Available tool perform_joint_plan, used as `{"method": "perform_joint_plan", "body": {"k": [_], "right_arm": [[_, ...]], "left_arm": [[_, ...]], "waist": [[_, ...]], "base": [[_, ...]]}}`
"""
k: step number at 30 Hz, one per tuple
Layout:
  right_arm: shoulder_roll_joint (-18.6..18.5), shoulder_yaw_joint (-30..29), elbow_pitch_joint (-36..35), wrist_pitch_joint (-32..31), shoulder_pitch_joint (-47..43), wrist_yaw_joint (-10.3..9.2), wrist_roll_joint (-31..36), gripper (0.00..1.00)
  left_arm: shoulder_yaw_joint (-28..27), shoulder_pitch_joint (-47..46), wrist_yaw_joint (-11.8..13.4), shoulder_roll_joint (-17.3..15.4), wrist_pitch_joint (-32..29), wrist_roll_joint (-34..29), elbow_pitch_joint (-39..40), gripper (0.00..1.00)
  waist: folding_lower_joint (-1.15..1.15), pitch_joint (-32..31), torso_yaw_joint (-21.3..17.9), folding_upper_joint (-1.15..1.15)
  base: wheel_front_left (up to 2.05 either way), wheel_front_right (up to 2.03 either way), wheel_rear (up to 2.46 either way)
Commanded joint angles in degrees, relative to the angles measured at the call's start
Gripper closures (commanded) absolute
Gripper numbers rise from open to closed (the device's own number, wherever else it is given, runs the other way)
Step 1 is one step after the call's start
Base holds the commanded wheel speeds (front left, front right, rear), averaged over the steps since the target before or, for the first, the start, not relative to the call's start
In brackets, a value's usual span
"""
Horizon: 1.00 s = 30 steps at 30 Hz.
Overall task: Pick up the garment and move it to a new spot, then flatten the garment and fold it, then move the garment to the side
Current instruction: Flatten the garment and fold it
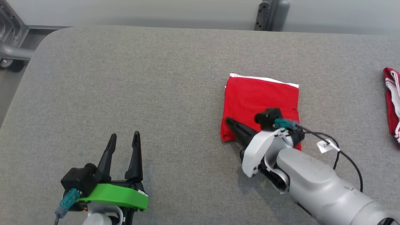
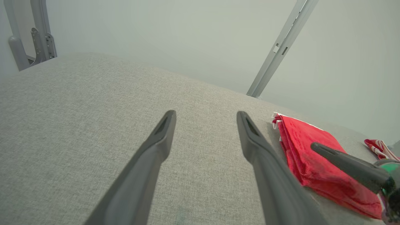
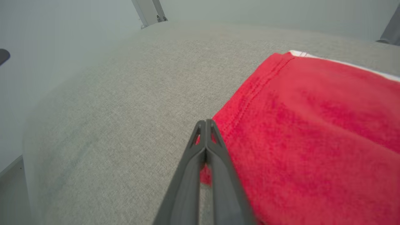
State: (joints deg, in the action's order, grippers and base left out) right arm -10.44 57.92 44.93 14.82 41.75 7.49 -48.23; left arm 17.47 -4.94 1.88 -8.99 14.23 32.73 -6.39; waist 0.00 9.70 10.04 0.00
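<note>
The garment [image 1: 262, 97] is red with a white edge and lies folded into a neat rectangle on the grey padded table [image 1: 156, 78], right of centre. My right gripper [image 1: 227, 120] is shut, its fingers pressed together and lying low over the garment's near left corner, tips at the left edge. In the right wrist view the garment [image 3: 312, 125] spreads to the right of the shut right gripper [image 3: 206, 122], and a little red cloth shows through the gap between the fingers. My left gripper [image 1: 124, 137] stands open and empty at the near left, well away from the garment [image 2: 306, 150].
A second red-and-white cloth [image 1: 392, 103] lies bunched at the table's right edge. Grey metal posts [image 1: 270, 14] stand behind the far edge. A cable with a white tag [image 1: 325, 145] hangs from my right wrist.
</note>
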Motion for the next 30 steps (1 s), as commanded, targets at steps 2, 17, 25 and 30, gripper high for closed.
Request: {"method": "perform_joint_plan", "body": {"k": [2,17,25,30], "right_arm": [[-1.73,-5.49,-3.59,0.39,0.50,-0.01,2.99,1.00],[2.84,-46.66,-25.91,0.38,-21.42,-0.01,31.68,0.00],[6.84,-53.89,-31.93,0.37,-30.75,-0.01,35.38,0.00],[7.40,-54.96,-33.32,0.37,-33.22,-0.01,36.12,0.00]], "left_arm": [[-0.36,0.97,0.28,-0.67,0.35,0.11,0.33,0.00],[-1.90,-0.42,2.20,-1.05,0.93,-3.88,-1.20,0.00],[-4.47,3.61,2.57,-0.04,0.94,-6.79,-0.80,0.00],[-5.90,6.33,2.37,1.04,0.95,-8.46,-0.09,0.00]], "waist": [[0.00,-1.10,-1.82,0.00],[0.00,-5.25,-9.56,0.00],[0.00,-6.22,-12.25,0.00],[0.00,-6.27,-12.48,0.00]], "base": [[0.00,0.00,0.00],[0.00,0.00,0.00],[0.00,0.00,0.00],[0.00,0.00,0.00]]}}
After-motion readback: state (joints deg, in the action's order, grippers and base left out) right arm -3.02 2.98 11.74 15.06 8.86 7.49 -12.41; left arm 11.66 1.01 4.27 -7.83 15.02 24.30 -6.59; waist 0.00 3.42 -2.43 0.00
